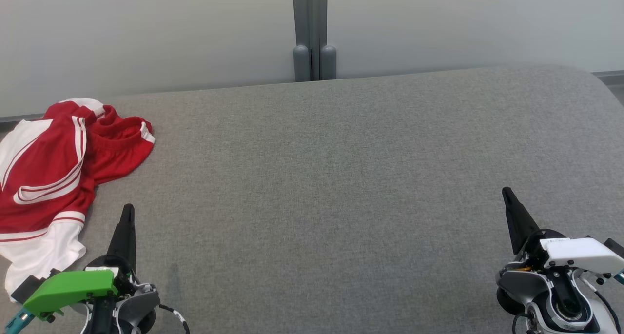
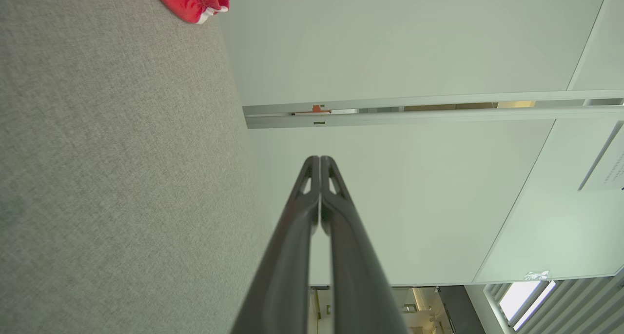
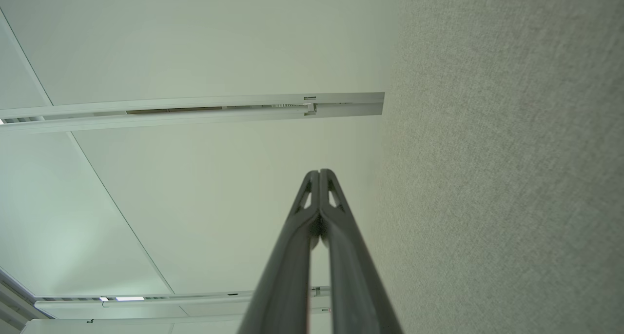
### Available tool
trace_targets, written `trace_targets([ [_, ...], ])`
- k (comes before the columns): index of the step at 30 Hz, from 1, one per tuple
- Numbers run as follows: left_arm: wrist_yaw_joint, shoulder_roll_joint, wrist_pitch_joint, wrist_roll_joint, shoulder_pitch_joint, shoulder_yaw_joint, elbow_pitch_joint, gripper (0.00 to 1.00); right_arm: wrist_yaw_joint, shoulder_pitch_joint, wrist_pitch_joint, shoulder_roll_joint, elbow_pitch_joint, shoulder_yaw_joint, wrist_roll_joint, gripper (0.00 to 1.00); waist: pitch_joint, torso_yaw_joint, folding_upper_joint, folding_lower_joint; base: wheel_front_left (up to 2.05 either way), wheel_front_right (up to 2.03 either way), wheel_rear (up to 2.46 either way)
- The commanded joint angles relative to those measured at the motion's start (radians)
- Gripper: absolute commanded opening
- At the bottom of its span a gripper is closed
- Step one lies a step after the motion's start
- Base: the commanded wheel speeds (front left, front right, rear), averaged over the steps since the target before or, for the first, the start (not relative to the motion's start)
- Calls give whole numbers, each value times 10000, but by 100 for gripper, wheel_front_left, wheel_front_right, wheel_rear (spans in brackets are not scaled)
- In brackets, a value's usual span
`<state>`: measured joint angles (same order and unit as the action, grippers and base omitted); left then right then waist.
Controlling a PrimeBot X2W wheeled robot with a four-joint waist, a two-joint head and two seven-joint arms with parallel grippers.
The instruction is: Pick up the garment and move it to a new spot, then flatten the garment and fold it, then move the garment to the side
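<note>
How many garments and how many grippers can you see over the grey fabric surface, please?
Red and white sports garment: 1
Dark two-fingered grippers: 2, the left gripper and the right gripper, both shut
Total: 3

Grey surface [image 1: 341, 178] stretching wide between the left gripper [image 1: 128, 209] and the right gripper [image 1: 506, 192], giving open passage across its middle and right side up to the rounded far right corner. Garment [image 1: 48, 178] lying crumpled at the left edge, taking up that side and sitting just beside the left gripper, on its outer side. Wall [image 1: 146, 31] rising along the far edge and closing off reach beyond it, with a grey post [image 1: 309, 31] standing at its centre. Both grippers sitting near the front edge, well apart, fingers pressed together and pointing toward the wall.
</note>
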<state>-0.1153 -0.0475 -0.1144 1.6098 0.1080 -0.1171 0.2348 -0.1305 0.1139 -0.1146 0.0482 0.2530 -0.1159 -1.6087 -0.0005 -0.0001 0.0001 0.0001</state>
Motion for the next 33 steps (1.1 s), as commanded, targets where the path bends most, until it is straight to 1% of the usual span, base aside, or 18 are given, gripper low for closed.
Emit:
trace_targets([
  [1, -51, -55, -33, 37, 119, -11, -9, 0, -4, 122, -43, 41, 11, -12, -48, 0, 0, 0, -1, -1, 0, 0, 0],
  [28, -51, -55, -33, 37, 120, -11, -9, 0, -4, 122, -43, 41, 11, -12, -49, 0, 0, 0, -1, -1, 0, 0, 0],
  [29, -51, -55, -33, 37, 120, -11, -9, 100, -4, 122, -43, 41, 11, -12, -48, 100, 0, 0, -1, -1, 0, 0, 0],
  [33, 15, 70, 28, -5, -220, 50, 304, 100, 4, -246, 23, -74, 272, 27, 11, 100, 0, 0, -1, 0, 0, 0, 0],
])
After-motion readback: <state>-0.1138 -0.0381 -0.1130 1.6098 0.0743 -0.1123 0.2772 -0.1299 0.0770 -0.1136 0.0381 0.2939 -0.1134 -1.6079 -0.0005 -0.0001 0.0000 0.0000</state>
